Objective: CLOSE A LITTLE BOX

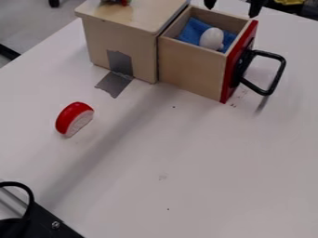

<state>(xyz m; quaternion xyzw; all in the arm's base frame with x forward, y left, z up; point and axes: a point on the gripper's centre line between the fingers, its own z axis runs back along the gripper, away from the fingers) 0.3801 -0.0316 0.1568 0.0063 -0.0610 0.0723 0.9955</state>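
Camera view: the tool is at the top edge of the frame, right of centre, its two black tips wide apart above the back of the drawer. The wooden box stands in the upper left to top centre of the frame, with the drawer pulled out toward the right. A blue cloth and a white egg-shaped thing lie in the drawer. Its red front bears a black handle on the right. Grey tape runs from the box onto the white bench. A red and white piece sits left of centre, apart from the box; black hardware fills the lower left corner.
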